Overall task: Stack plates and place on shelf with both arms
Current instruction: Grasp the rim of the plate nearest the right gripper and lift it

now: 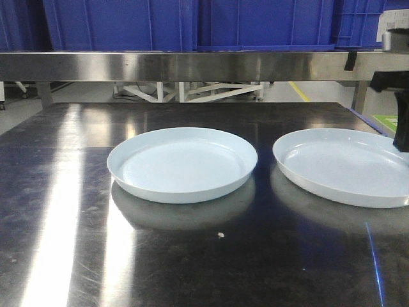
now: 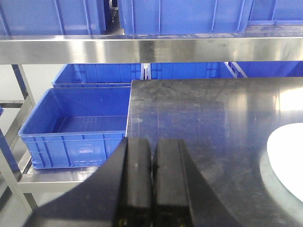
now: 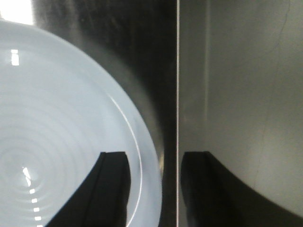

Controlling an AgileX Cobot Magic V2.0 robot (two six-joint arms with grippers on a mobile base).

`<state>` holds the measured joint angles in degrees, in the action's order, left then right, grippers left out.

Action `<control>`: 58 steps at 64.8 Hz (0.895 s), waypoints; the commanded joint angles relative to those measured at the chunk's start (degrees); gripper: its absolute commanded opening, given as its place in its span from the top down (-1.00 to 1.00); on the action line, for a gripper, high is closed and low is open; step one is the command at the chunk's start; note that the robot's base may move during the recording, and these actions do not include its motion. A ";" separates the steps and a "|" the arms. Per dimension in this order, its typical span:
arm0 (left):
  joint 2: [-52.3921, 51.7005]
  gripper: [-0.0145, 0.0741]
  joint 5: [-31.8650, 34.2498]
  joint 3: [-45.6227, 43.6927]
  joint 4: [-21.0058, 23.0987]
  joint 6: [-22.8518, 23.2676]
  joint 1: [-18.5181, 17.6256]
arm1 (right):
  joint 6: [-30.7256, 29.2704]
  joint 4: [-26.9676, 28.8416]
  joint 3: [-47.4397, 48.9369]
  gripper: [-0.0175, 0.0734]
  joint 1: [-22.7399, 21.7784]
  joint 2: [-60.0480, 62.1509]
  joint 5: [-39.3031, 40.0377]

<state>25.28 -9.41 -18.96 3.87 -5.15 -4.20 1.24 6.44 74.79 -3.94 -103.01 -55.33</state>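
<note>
Right pincer (image 3: 154,157) gapes astride the outer rim of the right plate (image 3: 61,127), one finger over the dish and one outside it, gripping nothing. Left pincer (image 2: 152,142), clenched and empty, hangs by the left edge of the worktop (image 1: 64,211). The other plate (image 1: 182,163) lies to its right, mid-worktop. The shelf (image 1: 192,65) stands beyond the far edge.

The left claw (image 2: 152,142) sits at 6 o'clock in its wrist view, with both fingers pressed together. The right claw (image 3: 154,158), also at 6 o'clock, has its fingers spread apart.
</note>
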 commanded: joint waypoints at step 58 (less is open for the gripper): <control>0.16 0.49 4.97 -1.71 0.16 0.46 0.03 | -2.34 8.33 1.91 0.50 -2.63 11.90 1.25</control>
<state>25.28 -9.41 -18.96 3.87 -5.15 -4.20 0.45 9.50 74.89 -6.17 -95.11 -54.95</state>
